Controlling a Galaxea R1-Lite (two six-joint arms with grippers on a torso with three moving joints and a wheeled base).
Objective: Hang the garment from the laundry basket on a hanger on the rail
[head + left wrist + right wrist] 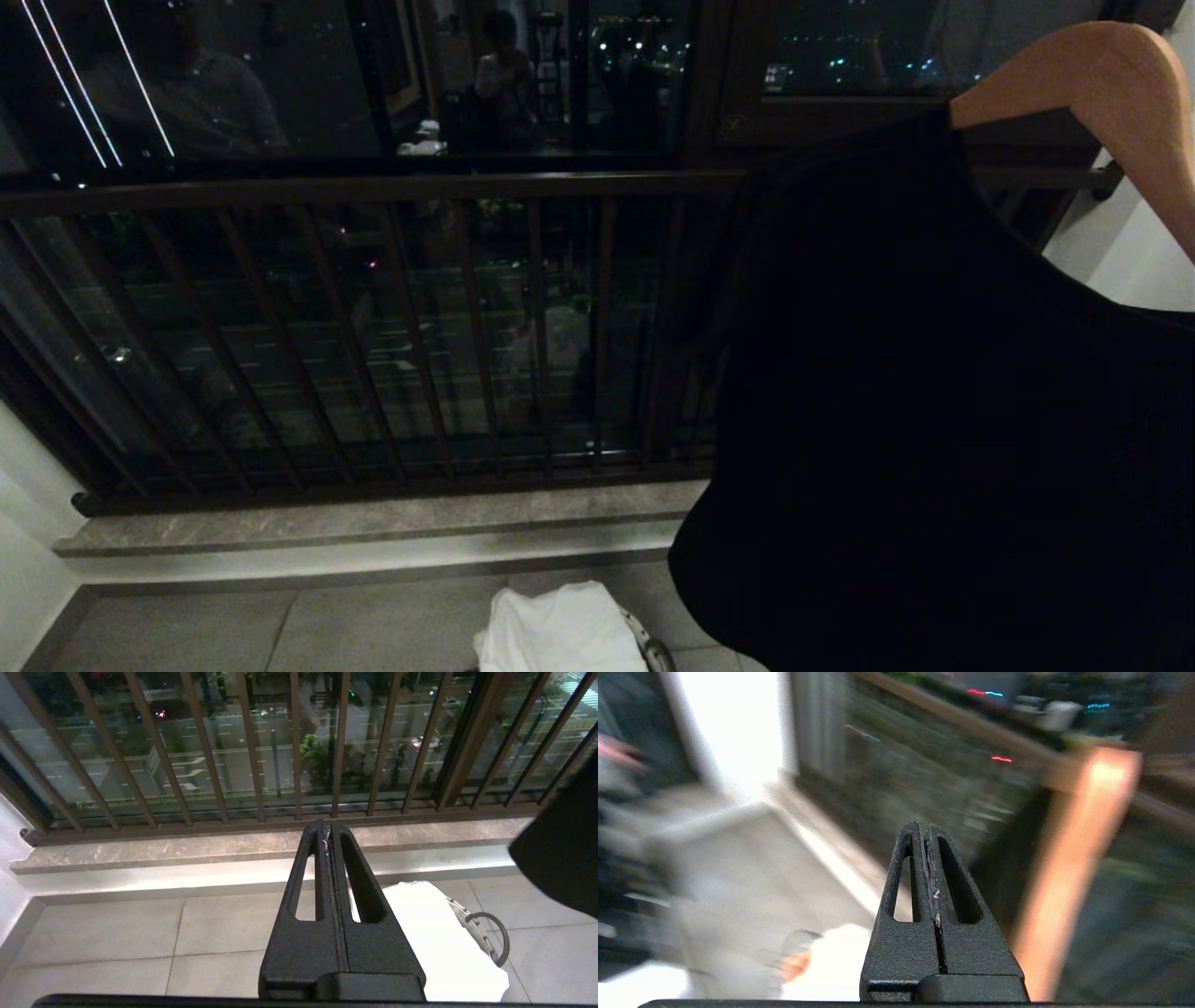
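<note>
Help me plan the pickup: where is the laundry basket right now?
The laundry basket sits on the tiled floor at the bottom edge of the head view, near centre, before the railing's stone sill, with a white garment heaped over it.

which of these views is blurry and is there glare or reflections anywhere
Right wrist view: heavy motion smear across the background, wooden hanger streaked, only the shut right gripper sharp. Head view: dim, the black garment nearly featureless, room reflections and light streaks in the window glass. Left wrist view: sharp and brighter, white cloth in the laundry basket blown out.
</note>
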